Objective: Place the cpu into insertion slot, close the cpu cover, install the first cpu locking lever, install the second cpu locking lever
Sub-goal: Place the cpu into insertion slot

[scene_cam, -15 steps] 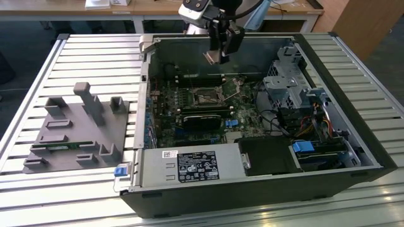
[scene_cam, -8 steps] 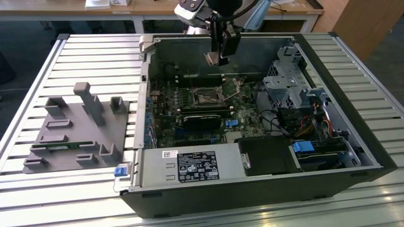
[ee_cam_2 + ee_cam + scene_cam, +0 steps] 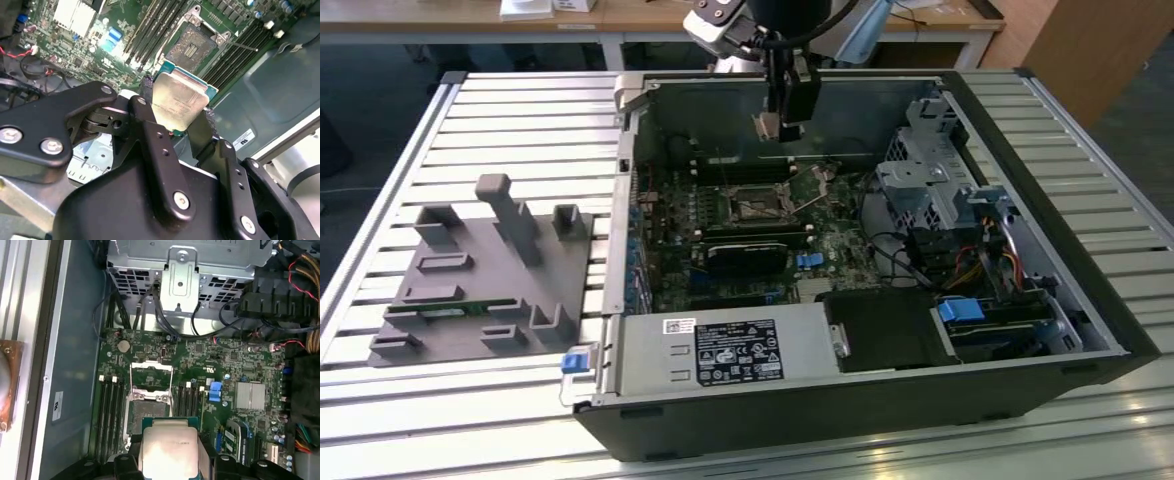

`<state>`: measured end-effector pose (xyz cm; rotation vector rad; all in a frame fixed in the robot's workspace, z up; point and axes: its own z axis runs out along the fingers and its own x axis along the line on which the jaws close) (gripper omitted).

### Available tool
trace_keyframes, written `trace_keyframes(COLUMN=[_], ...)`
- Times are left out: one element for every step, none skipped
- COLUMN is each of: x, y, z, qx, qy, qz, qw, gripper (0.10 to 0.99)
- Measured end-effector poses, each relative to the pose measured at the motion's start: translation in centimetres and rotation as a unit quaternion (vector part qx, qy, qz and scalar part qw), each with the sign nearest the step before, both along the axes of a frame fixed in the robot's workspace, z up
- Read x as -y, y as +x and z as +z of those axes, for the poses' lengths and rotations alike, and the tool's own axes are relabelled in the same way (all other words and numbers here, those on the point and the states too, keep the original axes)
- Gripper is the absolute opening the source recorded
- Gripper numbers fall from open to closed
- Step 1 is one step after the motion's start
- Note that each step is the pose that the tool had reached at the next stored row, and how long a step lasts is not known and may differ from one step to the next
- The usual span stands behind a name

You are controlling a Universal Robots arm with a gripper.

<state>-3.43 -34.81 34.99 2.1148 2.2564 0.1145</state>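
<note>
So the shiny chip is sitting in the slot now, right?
Not quite. The chip isn't in the slot; it is held in the hand, above the board. The slot is bare. The second wrist view shows it.

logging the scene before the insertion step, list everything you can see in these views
computer case: one, black, open, on the table
table: one, silvery, slatted, under the case
fixture block: one, grey, on the table, at the exterior view's left of the case
motherboard: one, green, inside the case
insertion slot: one, black, on the motherboard, no chip in it
cpu cover: one, silvery, swung open beside the slot
cpu: one, silvery top, above the motherboard
gripper: one, black, shut on the cpu
</note>
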Motion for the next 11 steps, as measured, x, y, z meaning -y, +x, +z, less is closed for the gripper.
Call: trace_keyframes(x=[-0.26,-0.28,-0.3,-0.3,-0.3,-0.3,-0.3,-0.3,-0.3,-0.3,-0.3], y=[0.0,0.01,0.01,0.01,0.0,-0.01,-0.01,-0.02,-0.03,-0.05,-0.1], z=[-0.48,-0.66,-0.83,-1.01,-1.18,-1.33,-1.44,-1.55,-1.67,-1.78,-1.89], qx=[0.0006,0.0007,0.0007,0.001,0.0016,0.0031,0.0047,0.0068,0.0083,0.0094,0.0103], qy=[0.0003,0.0004,0.0003,0.0003,0.0003,0.0003,0.0003,0.0003,0.0003,0.0007,0.001], qz=[0.0,0.0,0.0,0.0,0.0,0.0,0.0,0.0,0.0,0.0,0.0], qw=[1.0,1.0,1.0,1.0,1.0,1.0,1.0,1.0,1.0,1.0,0.9999], gripper=[0.525,0.525,0.525,0.525,0.525,0.525,0.525,0.525,0.525,0.525,0.525])
